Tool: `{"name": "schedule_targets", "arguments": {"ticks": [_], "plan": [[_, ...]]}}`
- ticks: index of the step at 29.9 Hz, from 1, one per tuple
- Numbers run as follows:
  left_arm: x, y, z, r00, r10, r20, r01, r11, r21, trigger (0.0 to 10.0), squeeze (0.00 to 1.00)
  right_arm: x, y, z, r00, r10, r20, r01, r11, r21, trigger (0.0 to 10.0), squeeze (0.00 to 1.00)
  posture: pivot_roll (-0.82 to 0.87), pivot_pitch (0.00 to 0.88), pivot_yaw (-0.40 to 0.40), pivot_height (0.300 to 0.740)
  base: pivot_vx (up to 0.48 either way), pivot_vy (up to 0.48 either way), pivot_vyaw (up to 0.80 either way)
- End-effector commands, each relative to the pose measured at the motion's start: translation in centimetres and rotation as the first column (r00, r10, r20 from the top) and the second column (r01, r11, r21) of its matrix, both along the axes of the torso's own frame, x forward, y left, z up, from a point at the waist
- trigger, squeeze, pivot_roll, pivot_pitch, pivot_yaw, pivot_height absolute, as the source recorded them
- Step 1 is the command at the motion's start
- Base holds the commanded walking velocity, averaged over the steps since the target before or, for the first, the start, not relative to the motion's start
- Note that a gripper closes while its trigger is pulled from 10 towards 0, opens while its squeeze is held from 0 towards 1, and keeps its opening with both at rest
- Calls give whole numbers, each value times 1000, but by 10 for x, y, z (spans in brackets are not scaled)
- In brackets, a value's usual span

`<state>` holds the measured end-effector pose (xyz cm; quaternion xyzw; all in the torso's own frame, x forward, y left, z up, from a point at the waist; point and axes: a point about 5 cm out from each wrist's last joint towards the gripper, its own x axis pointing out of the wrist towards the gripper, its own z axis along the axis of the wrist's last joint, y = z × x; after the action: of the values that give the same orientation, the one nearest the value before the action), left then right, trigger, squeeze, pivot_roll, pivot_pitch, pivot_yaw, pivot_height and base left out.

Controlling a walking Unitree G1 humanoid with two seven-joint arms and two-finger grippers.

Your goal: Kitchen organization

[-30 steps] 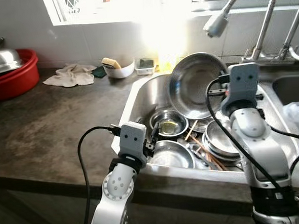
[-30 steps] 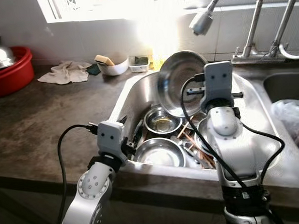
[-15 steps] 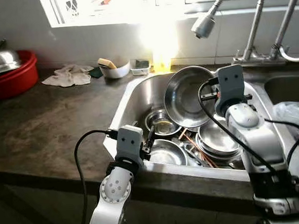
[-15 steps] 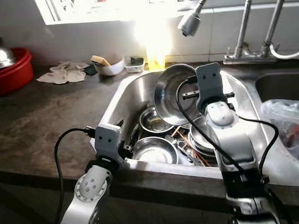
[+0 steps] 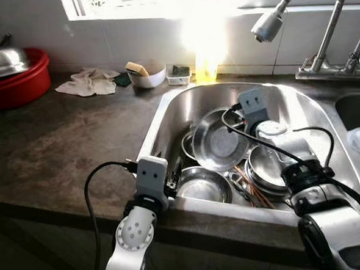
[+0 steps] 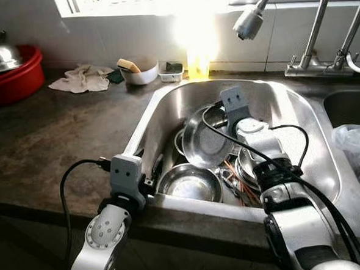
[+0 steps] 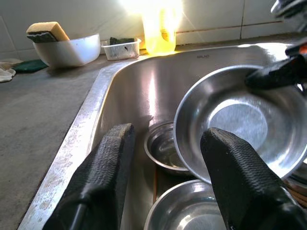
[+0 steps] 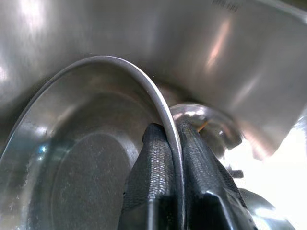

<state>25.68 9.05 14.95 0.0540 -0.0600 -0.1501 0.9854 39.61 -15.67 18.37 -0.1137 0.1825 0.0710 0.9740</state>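
Right gripper (image 8: 168, 158) clamped on the rim of a large steel bowl (image 5: 220, 138), one finger on either side of the edge. Bowl tilted, low in the sink (image 5: 178, 107), leaning over a small steel bowl (image 7: 165, 148) at the far left of the pile.

Left gripper (image 7: 168, 177) at the sink's near-left edge, fingers spread, nothing between them, pointed at the pile.

Also in the sink: a second wide bowl (image 5: 202, 185) against the near wall, stacked plates or bowls (image 5: 267, 166) to the right, chopsticks (image 5: 250, 186) between them.

Counter to the left bare but for a rag (image 5: 90, 82), a sponge dish (image 5: 146, 76) and a red basin (image 5: 14, 78) at the far left.

Judgement: early going. One bowl in hand, nothing set out of the sink yet; most of the dishes left to sort.
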Motion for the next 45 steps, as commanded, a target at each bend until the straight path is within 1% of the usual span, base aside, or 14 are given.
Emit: {"name": "schedule_targets", "arguments": {"ticks": [1,5,6,10,11,12,17,20,21,26,27,29,38,45], "plan": [[-2,3,1,1000,15,-4,-15,1000,1,10000,0,4,6,12,999,19,43,-21,999,46,10000,1000,92,93,-32,740,0,0,0],[-2,4,1,1000,16,-5,-16,1000,4,10000,0,6,7,14,997,36,70,-39,998,47,10000,1000,93,94,-30,740,0,0,0],[-1,3,2,1000,15,-3,-15,1000,3,10000,0,6,7,21,994,25,111,-34,997,75,10000,1000,92,93,-27,740,0,0,0],[1,3,2,1000,14,-2,-14,1000,3,10000,0,2,9,31,976,39,213,-54,996,65,10000,973,84,87,-18,740,0,0,0],[1,3,3,1000,13,-1,-13,1000,3,10000,0,0,10,33,970,45,238,-60,996,58,10000,216,83,86,-19,740,0,0,0],[2,2,3,1000,11,1,-11,1000,4,10000,0,-6,11,37,956,36,291,-57,996,66,10000,0,84,83,-18,740,0,0,0],[3,2,4,1000,10,4,-10,1000,2,10000,0,-22,11,47,911,-2,412,-38,995,89,10000,0,75,79,-9,740,0,0,0],[3,1,5,1000,5,10,-5,1000,-7,10000,0,-45,13,48,871,2,492,-61,993,105,10000,0,70,72,-1,740,0,0,0],[3,1,5,1000,-1,12,2,1000,-10,10000,0,-59,13,49,842,-7,540,-64,992,113,10000,0,68,70,0,740,0,0,0],[3,-1,6,1000,-12,17,12,1000,-10,10000,0,-76,12,50,813,-19,583,-56,992,111,10000,0,63,64,3,740,0,0,0],[2,-1,7,1000,-20,24,20,1000,-17,10000,0,-88,13,51,794,-19,608,-60,992,109,10000,0,61,62,4,740,0,0,0],[1,-2,8,999,-28,33,29,999,-24,10000,0,-96,13,50,784,-16,621,-64,992,106,10000,0,58,62,5,740,0,0,0],[-3,-5,13,997,-48,55,50,998,-43,10000,0,-119,18,35,794,-29,607,-63,989,131,10000,0,65,52,9,740,0,0,0],[-5,-6,14,996,-55,68,58,997,-50,10000,0,-126,20,32,796,-38,604,-72,985,156,10000,0,67,50,7,740,0,0,0]]}}
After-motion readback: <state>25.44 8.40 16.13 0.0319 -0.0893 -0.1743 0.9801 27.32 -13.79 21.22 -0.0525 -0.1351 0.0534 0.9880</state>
